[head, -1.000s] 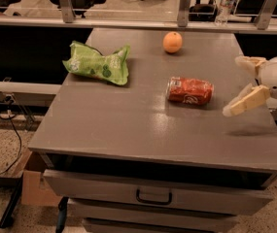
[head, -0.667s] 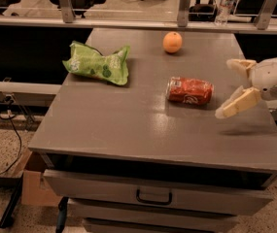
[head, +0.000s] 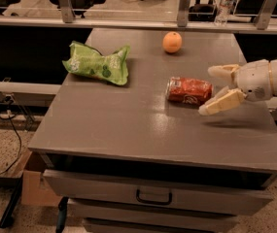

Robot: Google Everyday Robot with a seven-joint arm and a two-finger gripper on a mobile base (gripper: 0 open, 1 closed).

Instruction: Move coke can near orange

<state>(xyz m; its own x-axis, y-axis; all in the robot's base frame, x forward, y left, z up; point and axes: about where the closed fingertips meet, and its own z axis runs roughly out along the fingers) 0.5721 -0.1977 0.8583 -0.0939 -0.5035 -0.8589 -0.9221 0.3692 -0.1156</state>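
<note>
The red coke can (head: 189, 90) lies on its side on the grey table top (head: 128, 125), right of the middle. The orange (head: 172, 42) sits near the far edge, behind the can and a little to its left. My gripper (head: 212, 90) reaches in from the right, just right of the can's end, a little above the table. It is open, with one cream finger (head: 221, 71) behind and the other (head: 221, 103) in front. It holds nothing.
A crumpled green snack bag (head: 98, 63) lies on the left part of the table. Below the front edge is a drawer with a handle (head: 153, 197). A water bottle (head: 224, 5) stands on the ledge behind the table.
The gripper has moved left, from near the table's right edge to just beside the can's right end. Can, orange and bag have not moved.
</note>
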